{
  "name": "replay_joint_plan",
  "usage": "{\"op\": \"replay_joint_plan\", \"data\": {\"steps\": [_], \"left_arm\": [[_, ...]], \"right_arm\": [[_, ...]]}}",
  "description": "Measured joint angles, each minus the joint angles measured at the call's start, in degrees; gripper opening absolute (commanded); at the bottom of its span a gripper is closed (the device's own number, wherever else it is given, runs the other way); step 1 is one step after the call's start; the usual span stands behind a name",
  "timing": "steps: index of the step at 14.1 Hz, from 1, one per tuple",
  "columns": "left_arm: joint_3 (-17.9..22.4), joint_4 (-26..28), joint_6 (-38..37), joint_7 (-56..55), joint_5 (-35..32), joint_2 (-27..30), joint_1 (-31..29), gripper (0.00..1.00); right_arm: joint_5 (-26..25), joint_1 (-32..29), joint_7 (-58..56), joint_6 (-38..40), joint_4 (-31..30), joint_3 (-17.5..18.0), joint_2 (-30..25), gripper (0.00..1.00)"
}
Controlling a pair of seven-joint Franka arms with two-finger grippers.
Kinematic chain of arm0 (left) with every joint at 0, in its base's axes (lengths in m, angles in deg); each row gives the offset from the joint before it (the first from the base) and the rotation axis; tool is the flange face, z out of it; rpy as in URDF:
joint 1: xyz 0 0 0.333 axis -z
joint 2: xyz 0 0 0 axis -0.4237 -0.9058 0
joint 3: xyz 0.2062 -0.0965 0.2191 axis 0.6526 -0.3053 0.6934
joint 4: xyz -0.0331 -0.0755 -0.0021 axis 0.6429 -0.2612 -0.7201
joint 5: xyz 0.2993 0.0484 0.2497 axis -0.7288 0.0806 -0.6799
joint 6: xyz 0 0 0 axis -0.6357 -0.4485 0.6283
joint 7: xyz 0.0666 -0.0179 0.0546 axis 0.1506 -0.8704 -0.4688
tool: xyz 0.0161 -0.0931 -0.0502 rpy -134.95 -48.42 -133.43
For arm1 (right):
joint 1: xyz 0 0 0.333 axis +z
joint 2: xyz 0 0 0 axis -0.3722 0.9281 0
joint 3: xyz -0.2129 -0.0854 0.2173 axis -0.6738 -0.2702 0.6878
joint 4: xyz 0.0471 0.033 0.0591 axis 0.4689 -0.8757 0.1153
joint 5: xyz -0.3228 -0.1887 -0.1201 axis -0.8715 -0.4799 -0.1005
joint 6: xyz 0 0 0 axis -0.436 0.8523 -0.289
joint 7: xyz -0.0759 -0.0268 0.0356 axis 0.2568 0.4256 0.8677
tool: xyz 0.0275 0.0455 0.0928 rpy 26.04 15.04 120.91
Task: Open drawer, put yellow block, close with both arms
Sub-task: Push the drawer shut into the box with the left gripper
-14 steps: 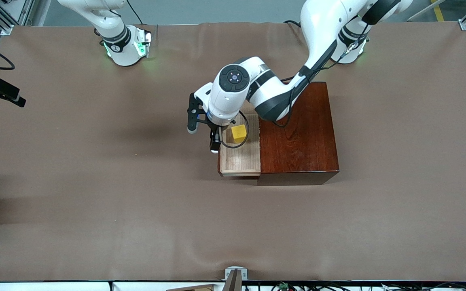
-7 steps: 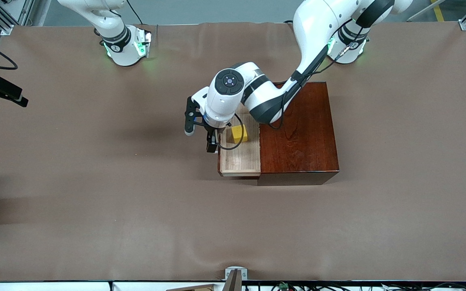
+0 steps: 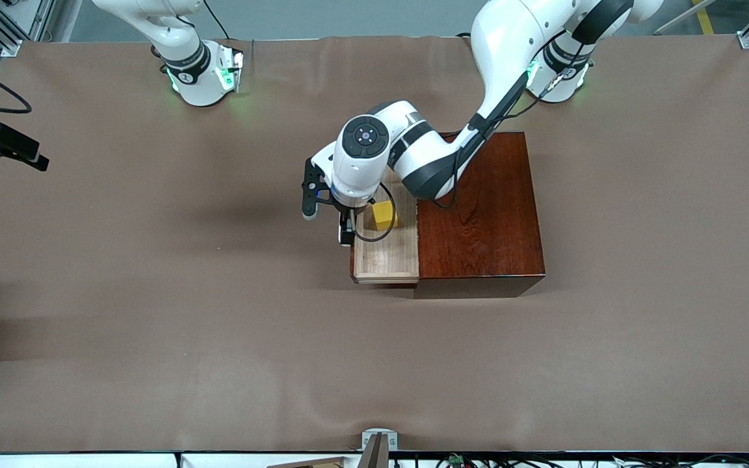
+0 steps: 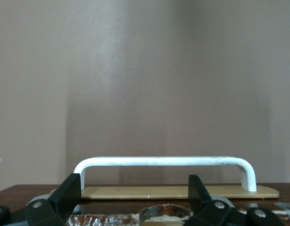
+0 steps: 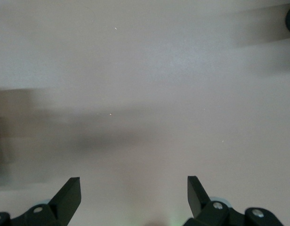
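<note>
Left hand (image 3: pixel 346 229), fingers apart, over pale wood drawer (image 3: pixel 387 260) w/ yellow cube (image 3: pixel 384 214); right hand (image 5: pixel 133 200) apart.

Table (image 3: pixel 153 292) has a brown cloth cover, slightly wrinkled. Black camera bracket (image 3: pixel 4 146) and cable sit at the right arm's end. Small grey mount (image 3: pixel 379 442) at the near edge.

Hidden parts
The left arm (image 3: pixel 413 156) is covering part of the drawer (image 3: pixel 387 257); the right gripper is partly outside the front view.

Glossy mahogany box (image 3: pixel 482 208), pale raw-wood drawer (image 3: pixel 387 257).
</note>
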Motion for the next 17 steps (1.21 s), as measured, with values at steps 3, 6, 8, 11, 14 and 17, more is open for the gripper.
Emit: {"op": "replay_joint_plan", "data": {"steps": [3,6,8,11,14,17], "left_arm": [[1.77,-0.94,-2.15,-0.28,0.00,0.00,1.64,1.00],[3.05,-2.03,-6.13,-0.79,-0.37,0.09,2.28,1.00],[3.65,-2.68,-10.21,-0.94,-1.28,0.43,2.29,1.00],[4.42,-2.78,-17.84,-1.92,-4.74,1.50,2.24,1.00],[5.11,-2.73,-24.21,-1.93,-7.55,2.51,2.12,1.00],[5.30,-2.68,-26.76,-1.93,-8.77,2.72,2.05,1.00]], "right_arm": [[-0.12,0.00,0.05,0.00,0.00,0.00,0.91,1.00],[-0.22,-0.02,0.07,-0.01,0.03,-0.09,0.94,1.00],[-0.26,-0.03,0.10,-0.01,0.04,-0.13,0.94,1.00],[-0.36,-0.08,0.12,-0.04,0.14,-0.27,0.93,1.00],[-0.39,-0.08,0.12,-0.05,0.18,-0.32,0.93,1.00],[-0.40,-0.08,0.12,-0.05,0.18,-0.33,0.93,1.00]]}}
